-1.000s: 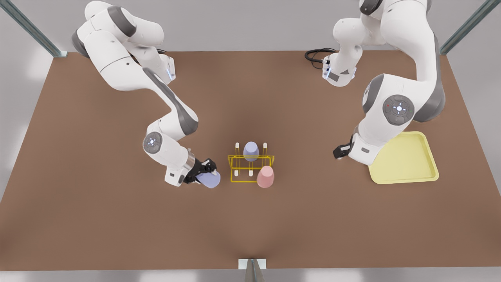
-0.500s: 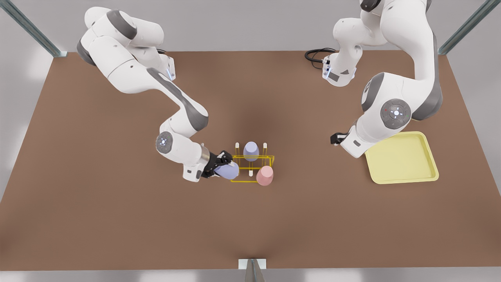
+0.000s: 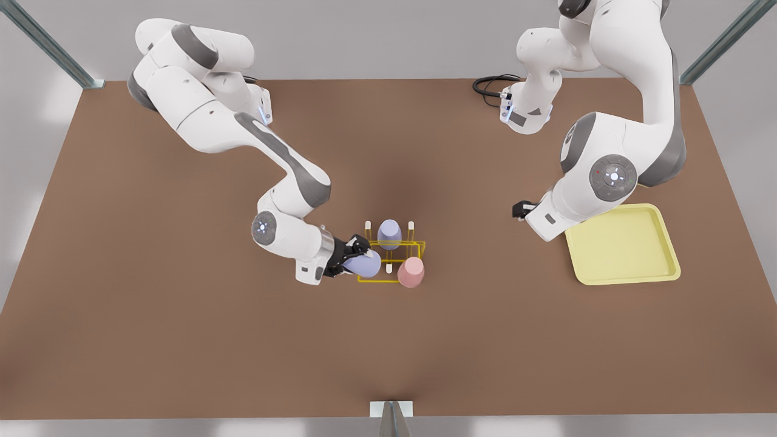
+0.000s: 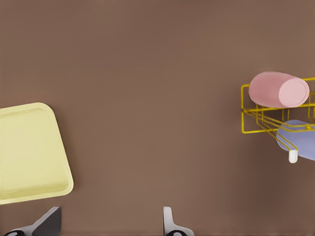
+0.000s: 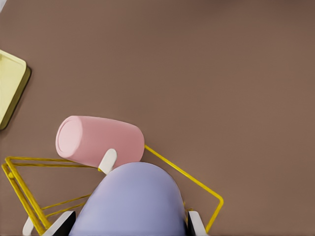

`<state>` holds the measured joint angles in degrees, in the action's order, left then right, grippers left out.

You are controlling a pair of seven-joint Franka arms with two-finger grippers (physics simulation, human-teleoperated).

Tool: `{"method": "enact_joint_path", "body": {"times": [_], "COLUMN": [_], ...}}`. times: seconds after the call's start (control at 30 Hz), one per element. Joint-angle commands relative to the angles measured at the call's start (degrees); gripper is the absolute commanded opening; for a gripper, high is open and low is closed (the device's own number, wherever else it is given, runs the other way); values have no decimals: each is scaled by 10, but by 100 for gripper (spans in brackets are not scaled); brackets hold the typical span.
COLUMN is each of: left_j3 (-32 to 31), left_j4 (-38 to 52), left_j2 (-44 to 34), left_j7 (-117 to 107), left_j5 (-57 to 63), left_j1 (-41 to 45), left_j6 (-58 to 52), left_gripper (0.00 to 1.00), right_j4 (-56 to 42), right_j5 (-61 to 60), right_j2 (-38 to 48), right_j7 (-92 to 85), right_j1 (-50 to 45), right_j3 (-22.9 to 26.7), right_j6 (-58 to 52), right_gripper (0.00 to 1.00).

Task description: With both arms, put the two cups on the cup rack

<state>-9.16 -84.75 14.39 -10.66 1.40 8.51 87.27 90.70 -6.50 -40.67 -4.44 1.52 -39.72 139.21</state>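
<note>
A lavender cup [image 3: 366, 264] lies tilted in my right gripper [image 3: 354, 255], which is shut on it at the left end of the yellow cup rack [image 3: 391, 278] in the front view. The right wrist view has that cup [image 5: 133, 201] between the fingers [image 5: 64, 222], over the rack's wires [image 5: 182, 174]. On the rack's front right peg sits the pink cup [image 3: 411, 272] [image 5: 98, 140] [image 4: 278, 89]. A second lavender cup [image 3: 389, 234] [image 4: 301, 140] rests on the middle back peg. My left gripper [image 3: 521, 210] [image 4: 108, 228] is open and waits near the tray, far from the rack [image 4: 251, 115].
A flat pale-yellow tray [image 3: 625, 246] [image 4: 29, 152] [image 5: 10, 86] lies at the front view's right, beside the left arm. A black cable [image 3: 488, 85] coils at the brown table's [image 3: 182, 340] back edge.
My right gripper carried the lavender cup toward the front view's right and slightly back, from beside the rack to over its left end. The left arm drew back a little from the tray.
</note>
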Motion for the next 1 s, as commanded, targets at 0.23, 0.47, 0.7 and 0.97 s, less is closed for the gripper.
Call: {"method": "enact_joint_path", "body": {"times": [0.23, 0.47, 0.7, 0.97], "left_j3": [-1, -1, 0, 0], "left_j4": [0, 8, 8, 7], "left_j2": [-2, -2, -2, -1], "left_j7": [53, 54, 56, 54], "left_j5": [-12, -32, -31, -31], "left_j1": [0, 0, -3, -2], "left_j6": [-7, -19, -19, -35], "left_gripper": [100, 100, 100, 100], "right_j4": [-25, -178, -272, -120], "right_j5": [2, 224, 173, 135], "right_j2": [-10, -17, 157, 329], "right_j7": [-17, -7, -10, -3], "right_j1": [-4, -48, 1, 8], "right_j3": [1, 271, 316, 324], "right_j6": [-20, -318, -606, -607], "right_gripper": [100, 100, 100, 100]}}
